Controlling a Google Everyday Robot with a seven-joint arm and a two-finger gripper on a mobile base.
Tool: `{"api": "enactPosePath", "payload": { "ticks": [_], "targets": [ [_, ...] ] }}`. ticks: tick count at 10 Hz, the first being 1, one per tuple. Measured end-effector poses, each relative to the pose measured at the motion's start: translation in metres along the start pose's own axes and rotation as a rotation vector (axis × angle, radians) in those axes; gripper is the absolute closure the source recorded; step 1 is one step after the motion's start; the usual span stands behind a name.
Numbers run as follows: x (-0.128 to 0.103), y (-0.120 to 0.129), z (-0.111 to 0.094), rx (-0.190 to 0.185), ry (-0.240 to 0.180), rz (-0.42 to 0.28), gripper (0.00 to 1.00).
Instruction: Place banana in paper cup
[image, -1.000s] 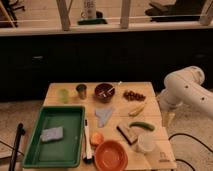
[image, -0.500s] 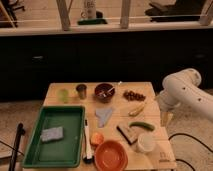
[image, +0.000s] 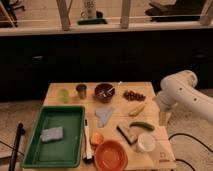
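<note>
Toward the right edge of the bench (image: 156, 154), about midway between back and front, the banana (image: 136, 109) lies flat on the wood, angled, touching nothing. The gripper (image: 164, 117) hangs just off that right edge, near the banana but apart from it; whether it is wide or narrow I cannot tell. Just in front of the banana lies a dark green vegetable (image: 141, 125), and in front of that, near the front right corner, the paper cup (image: 146, 142) stands upright, with a dark block (image: 126, 133) beside it on its left. An orange bowl (image: 110, 154) sits at the front edge, a small orange piece (image: 97, 138) just behind it. A grey-blue cloth (image: 104, 116) lies at mid-bench. Along the back edge stand a light-green cup (image: 63, 95), a metal cup (image: 81, 91), a dark bowl (image: 104, 91) and a dark cluster (image: 132, 95). A green tray (image: 35, 150) fills the front left corner, holding a grey sponge (image: 52, 134).
</note>
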Motion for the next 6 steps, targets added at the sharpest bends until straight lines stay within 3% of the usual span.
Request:
{"api": "enactPosePath", "payload": {
  "ticks": [6],
  "targets": [
    [0.007,-0.016,0.027,0.012,-0.035,-0.006,0.2]
  ]
}}
